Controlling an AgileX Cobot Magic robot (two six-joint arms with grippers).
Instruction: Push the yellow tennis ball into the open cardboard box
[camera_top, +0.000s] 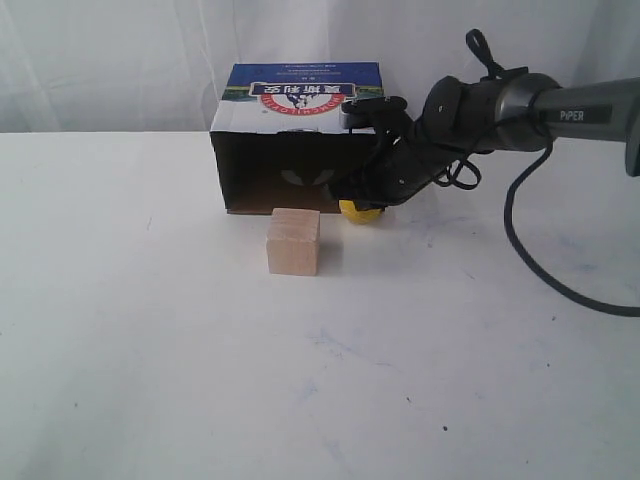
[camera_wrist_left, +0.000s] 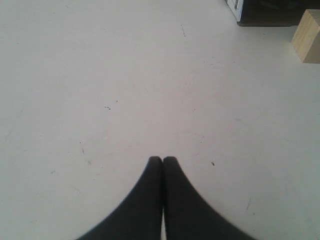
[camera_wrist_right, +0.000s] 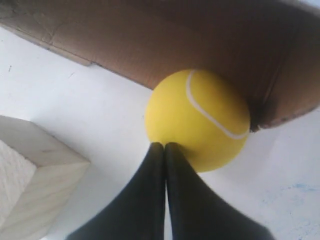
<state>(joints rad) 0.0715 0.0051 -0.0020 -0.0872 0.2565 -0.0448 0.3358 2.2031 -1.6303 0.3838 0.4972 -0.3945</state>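
The yellow tennis ball (camera_top: 360, 212) (camera_wrist_right: 200, 117) rests on the white table at the right end of the open cardboard box's mouth (camera_top: 290, 170) (camera_wrist_right: 165, 45), against its lower edge. My right gripper (camera_top: 362, 197) (camera_wrist_right: 164, 145) is shut, and its closed tips touch the ball's near side. The right arm reaches in from the right and covers part of the box opening. In the left wrist view my left gripper (camera_wrist_left: 162, 159) is shut with nothing in it, over bare table, far from the ball. The left arm does not show in the exterior view.
A pale wooden cube (camera_top: 293, 241) (camera_wrist_right: 30, 175) (camera_wrist_left: 308, 36) stands just in front of the box mouth, left of the ball. A black cable (camera_top: 560, 275) trails on the table at the right. A white curtain hangs behind the box.
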